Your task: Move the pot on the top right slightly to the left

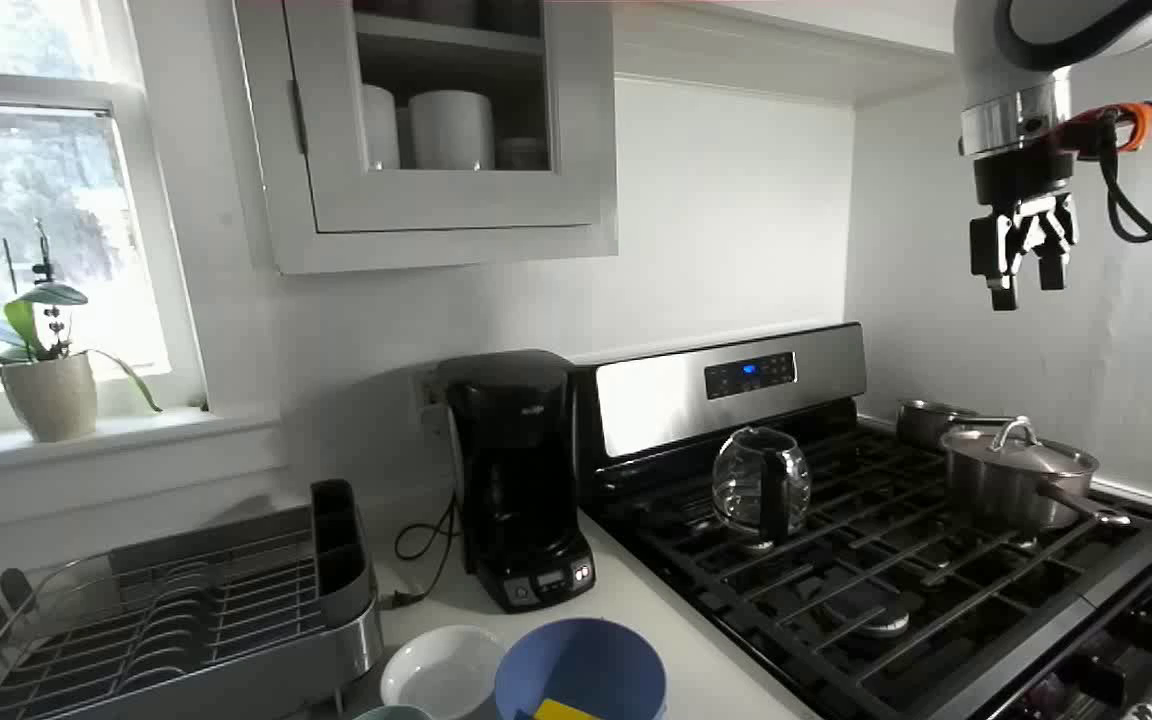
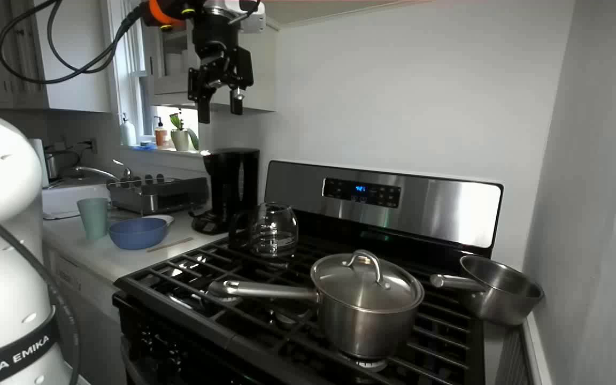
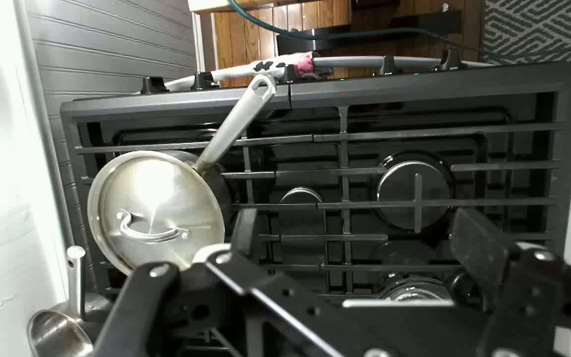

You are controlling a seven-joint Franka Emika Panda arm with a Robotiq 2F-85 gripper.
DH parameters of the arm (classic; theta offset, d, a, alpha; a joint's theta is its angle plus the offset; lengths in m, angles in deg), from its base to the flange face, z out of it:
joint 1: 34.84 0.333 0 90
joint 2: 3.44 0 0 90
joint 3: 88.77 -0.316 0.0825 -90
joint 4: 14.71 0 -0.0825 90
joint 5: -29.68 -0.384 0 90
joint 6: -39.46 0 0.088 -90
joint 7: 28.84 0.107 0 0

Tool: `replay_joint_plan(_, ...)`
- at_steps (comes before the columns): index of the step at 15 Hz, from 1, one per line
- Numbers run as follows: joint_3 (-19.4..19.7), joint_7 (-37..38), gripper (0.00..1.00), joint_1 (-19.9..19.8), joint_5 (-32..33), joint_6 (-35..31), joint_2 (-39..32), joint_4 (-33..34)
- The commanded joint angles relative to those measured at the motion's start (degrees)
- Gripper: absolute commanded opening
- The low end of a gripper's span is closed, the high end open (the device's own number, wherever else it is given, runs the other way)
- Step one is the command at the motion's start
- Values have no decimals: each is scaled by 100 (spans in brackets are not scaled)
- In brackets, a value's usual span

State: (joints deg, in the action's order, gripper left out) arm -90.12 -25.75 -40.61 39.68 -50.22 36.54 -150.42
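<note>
- The fingers (image 3: pixel 479 243) stand wide apart and have hold of nothing; the stove (image 3: pixel 414 89) shows between and beyond them in the wrist view.
- In both exterior views they hang high in the air, tips down, well apart from everything on the stove.
- The small steel pot (image 2: pixel 500 302) sits at the stove's back right corner, as seen from its front, near the side wall; I cannot tell whether it touches the wall.
- Its handle (image 2: pixel 455 282) points toward the stove's front, the end near the larger pot.
- The wrist view catches only part of the small pot, low at the left and cut by the bottom edge.
- The larger steel pot (image 2: pixel 367 331) stands upright at the front right with its lid (image 2: pixel 351 291) on; the two pots are apart.
- A glass carafe (image 1: pixel 736 485) with a black handle stands upright at the back left of the stove.
- A black coffee maker (image 1: pixel 511 460) stands on the counter (image 1: pixel 696 650), just beside the stove.
- Nearby are a white bowl (image 1: pixel 441 675), a blue bowl (image 1: pixel 586 660) with something yellow (image 1: pixel 564 710) in it, a green cup (image 2: pixel 94 216) and a dish rack (image 1: pixel 266 670).
</note>
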Motion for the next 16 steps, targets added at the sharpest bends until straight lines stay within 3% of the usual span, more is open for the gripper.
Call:
replay_joint_plan(1,76,53,100,109,43,25,-7,17)
replay_joint_plan(6,76,53,100,109,43,25,-6,17)
replay_joint_plan(11,892,-906,100,-54,382,-431,-637,660)
replay_joint_plan(14,1438,-1665,100,-97,600,-1064,-1087,1028)
replay_joint_plan(16,1843,-2240,100,-88,422,-1637,-1467,1262)
